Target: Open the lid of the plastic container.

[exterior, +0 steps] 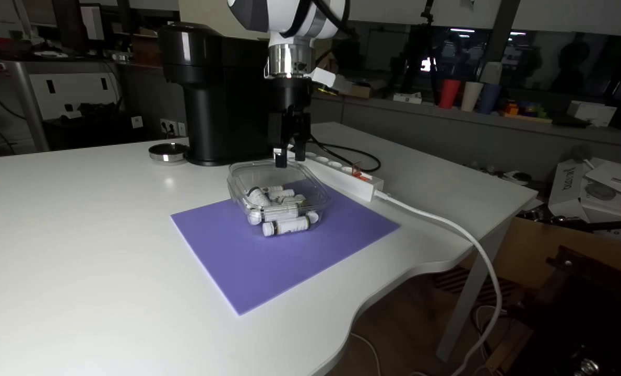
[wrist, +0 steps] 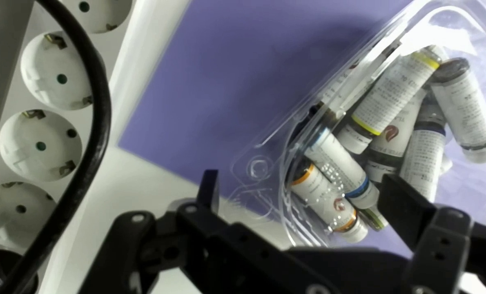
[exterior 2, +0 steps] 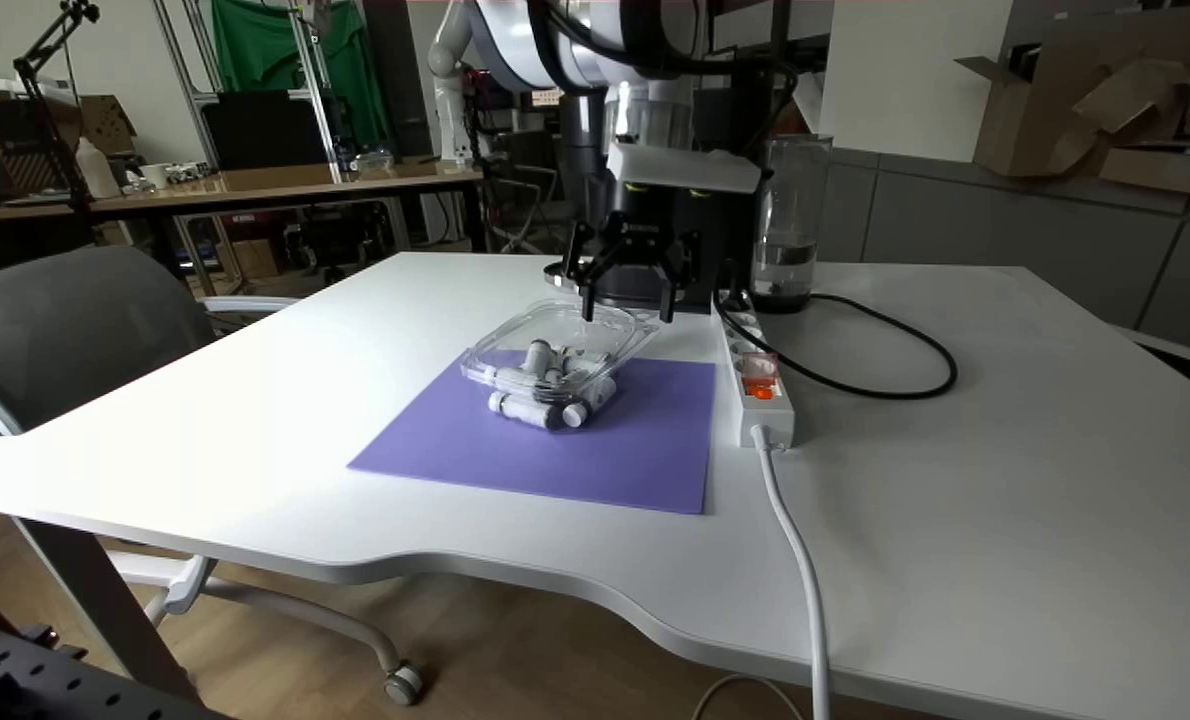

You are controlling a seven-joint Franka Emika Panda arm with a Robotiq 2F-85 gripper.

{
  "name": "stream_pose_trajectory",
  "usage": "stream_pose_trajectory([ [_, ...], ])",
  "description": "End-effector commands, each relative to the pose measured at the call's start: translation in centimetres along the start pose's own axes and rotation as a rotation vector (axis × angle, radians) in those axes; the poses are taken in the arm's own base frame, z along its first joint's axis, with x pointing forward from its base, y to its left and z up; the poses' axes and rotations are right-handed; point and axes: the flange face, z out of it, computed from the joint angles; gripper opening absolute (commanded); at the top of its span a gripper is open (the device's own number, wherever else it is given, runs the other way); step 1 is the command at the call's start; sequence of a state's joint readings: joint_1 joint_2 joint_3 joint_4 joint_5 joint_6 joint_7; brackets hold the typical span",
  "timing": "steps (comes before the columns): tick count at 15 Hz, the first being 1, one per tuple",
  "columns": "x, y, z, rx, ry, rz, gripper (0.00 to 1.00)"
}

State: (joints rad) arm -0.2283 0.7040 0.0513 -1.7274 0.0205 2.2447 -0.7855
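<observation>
The plastic container [exterior: 319,204] is a shallow clear tub on the purple mat, with several white-labelled vials showing through it. It also shows in an exterior view [exterior 2: 595,382] and fills the right of the wrist view [wrist: 288,204]. The lid [exterior: 255,171] is a nearly see-through cover over the tub. Its edge is hard to tell from the tub's rim. A clear corner tab [wrist: 259,168] lies between my fingers in the wrist view. My gripper [exterior: 290,159] is open and empty above the container's back corner, pointing down, in both exterior views [exterior 2: 627,312] and the wrist view [wrist: 303,181].
The purple mat [exterior: 269,277] lies under the container. A white power strip [exterior: 336,175] with a black cable [wrist: 100,106] runs close beside it. A black machine [exterior: 232,99] stands behind, with a metal dish [exterior: 168,152] near it. The table's curved edge [exterior 2: 595,585] is in front.
</observation>
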Motion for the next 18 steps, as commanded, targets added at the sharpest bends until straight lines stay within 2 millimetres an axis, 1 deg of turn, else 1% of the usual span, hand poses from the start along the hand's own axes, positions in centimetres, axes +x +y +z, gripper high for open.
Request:
stream_pose_trajectory([
  [1,0.8,0.4,-0.8,0.015,0.01,-0.007,1.0],
  [5,1.3,-0.3,-1.6,0.036,0.027,-0.031,1.0],
  [7,1.5,-0.8,-1.8,0.087,0.017,-0.027,1.0],
  [13,0.8,-2.0,-1.7,0.249,-0.047,0.013,1.0],
  [16,0.6,-2.8,-2.2,0.301,-0.06,0.016,1.0],
  [18,0.7,-3.4,-3.0,0.297,-0.055,0.003,1.0],
])
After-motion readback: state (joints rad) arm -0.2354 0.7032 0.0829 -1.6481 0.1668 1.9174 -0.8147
